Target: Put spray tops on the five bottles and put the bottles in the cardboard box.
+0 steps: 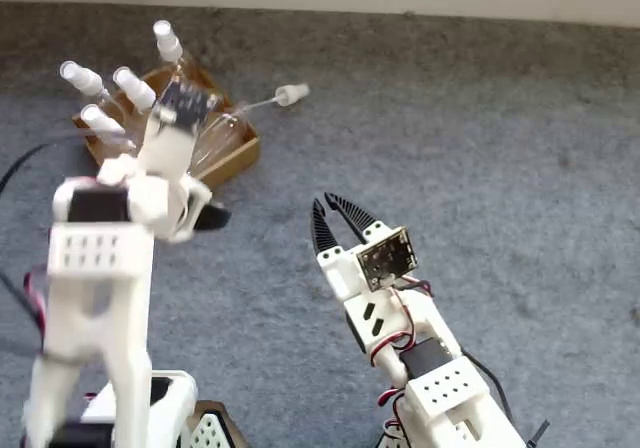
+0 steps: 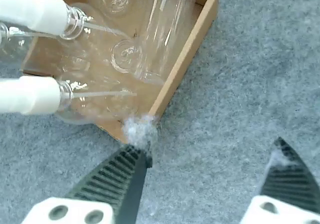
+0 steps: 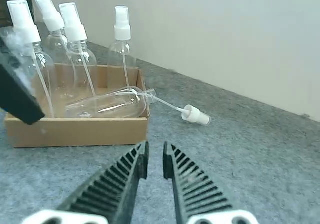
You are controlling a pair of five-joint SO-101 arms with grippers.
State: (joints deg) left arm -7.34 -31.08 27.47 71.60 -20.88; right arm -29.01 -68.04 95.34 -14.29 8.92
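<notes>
Four capped clear bottles (image 1: pixel 133 88) stand in the brown cardboard box (image 1: pixel 238 156); the fifth bottle (image 1: pixel 222 130) lies inside, its white spray top (image 1: pixel 291 95) outside the rim. Left gripper (image 2: pixel 210 151), splayed and empty, hangs over the box corner. Right gripper (image 3: pixel 155 146), barely parted and empty, faces the box; that top looks light and slick, so pinch its head gently.

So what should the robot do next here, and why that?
Probably the right gripper, barely open as it is, should ease forward toward the loose spray top. Four bottles stand capped in the cardboard box, but the fifth bottle lies on its side there, its top out on the carpet with only the thin tube reaching its neck. That top likely needs seating.
</notes>
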